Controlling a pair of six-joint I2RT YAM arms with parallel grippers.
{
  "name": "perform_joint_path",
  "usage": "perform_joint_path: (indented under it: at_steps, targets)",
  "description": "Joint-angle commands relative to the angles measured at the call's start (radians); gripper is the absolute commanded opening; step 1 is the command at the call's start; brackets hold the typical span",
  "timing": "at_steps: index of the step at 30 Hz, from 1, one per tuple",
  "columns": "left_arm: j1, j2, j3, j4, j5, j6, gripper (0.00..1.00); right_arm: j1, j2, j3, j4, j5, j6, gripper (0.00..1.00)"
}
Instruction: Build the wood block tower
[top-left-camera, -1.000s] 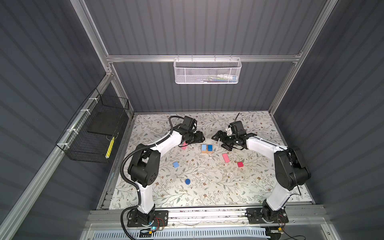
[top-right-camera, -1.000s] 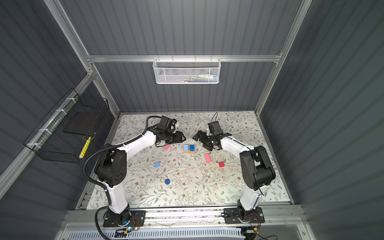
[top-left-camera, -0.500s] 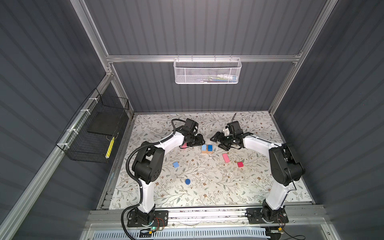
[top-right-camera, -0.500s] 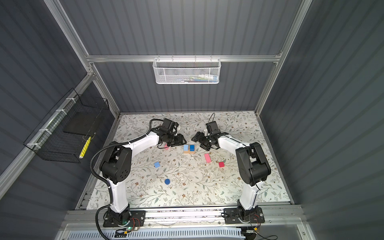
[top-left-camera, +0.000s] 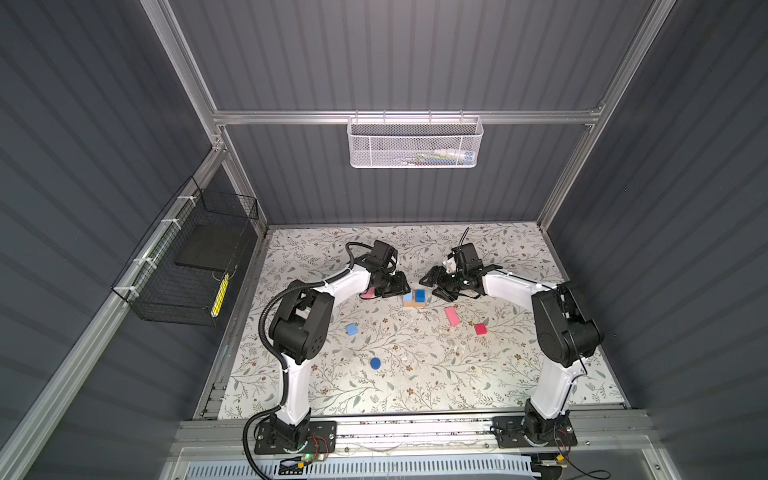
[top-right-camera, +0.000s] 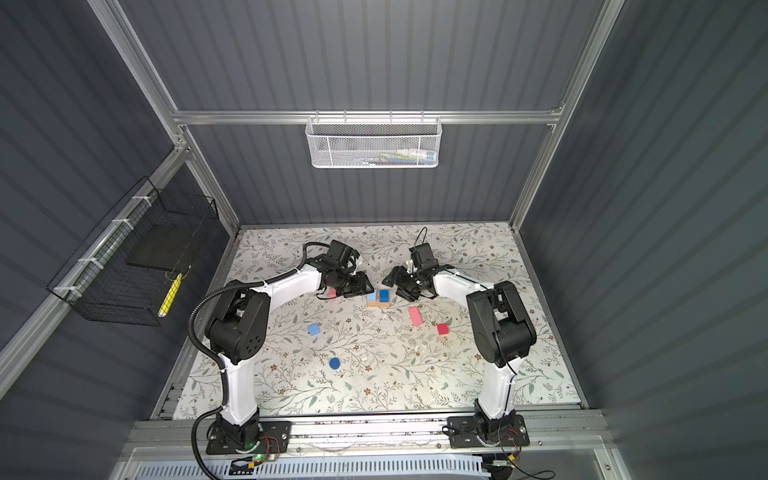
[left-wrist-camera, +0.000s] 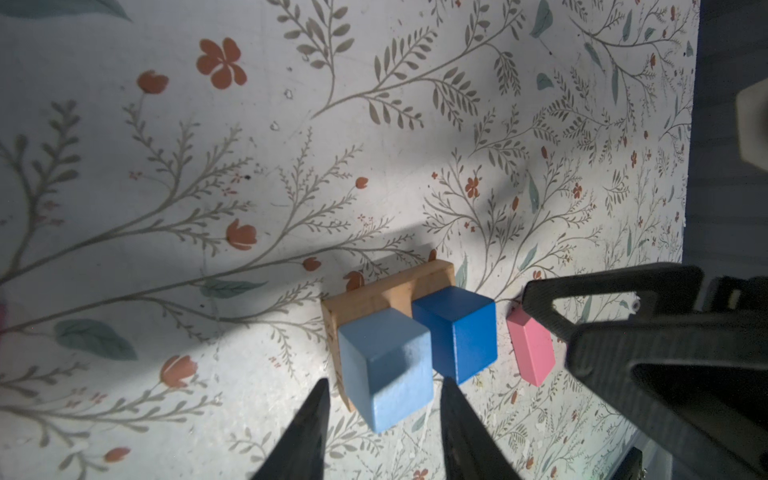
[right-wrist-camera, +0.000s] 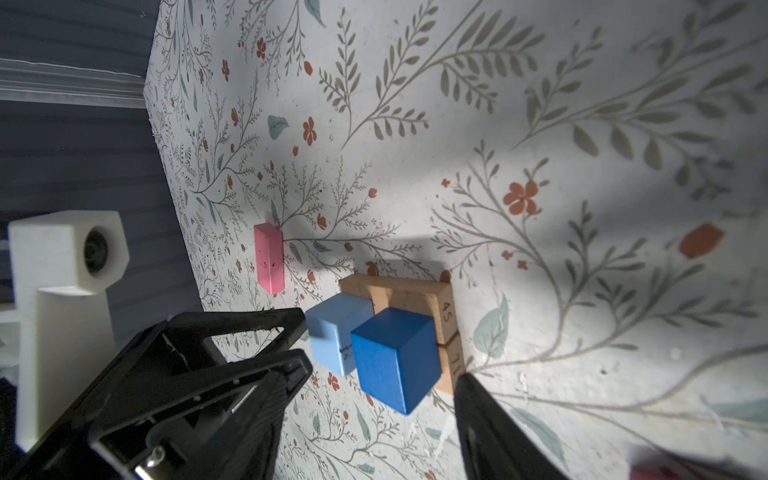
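The tower (top-left-camera: 414, 298) is two tan oblongs (right-wrist-camera: 415, 295) lying side by side, with a light blue cube (left-wrist-camera: 386, 365) and a dark blue cube (right-wrist-camera: 395, 357) on top. My left gripper (top-left-camera: 400, 286) (left-wrist-camera: 384, 386) is open, its tips flanking the light blue cube with small gaps. From the opposite side, my right gripper (top-left-camera: 434, 287) (right-wrist-camera: 382, 370) stands open around the dark blue cube without touching it. Loose on the mat are a pink oblong (top-left-camera: 451, 316), a red cube (top-left-camera: 480, 329), a blue cube (top-left-camera: 351, 329) and a dark blue disc (top-left-camera: 375, 363).
A second pink oblong (top-left-camera: 368, 294) (right-wrist-camera: 269, 257) lies half under my left wrist. A white mesh basket (top-left-camera: 415, 145) hangs on the back wall and a black wire basket (top-left-camera: 187, 266) on the left wall. Both grippers sit close together over the stack.
Both grippers have closed in on the stack from either side, and both pairs of jaws have narrowed. The blocks have not moved.
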Motion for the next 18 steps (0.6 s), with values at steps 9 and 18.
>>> perform_joint_path:
  at_steps: [9,18]
  targets:
    - [0.003,0.031,0.019,-0.032,0.04,-0.02,0.44,0.008,0.036,0.039,-0.01,-0.015,-0.003,0.65]
    - [0.002,0.033,0.023,-0.03,0.051,-0.026,0.43,0.009,0.048,0.043,-0.008,-0.021,0.002,0.63]
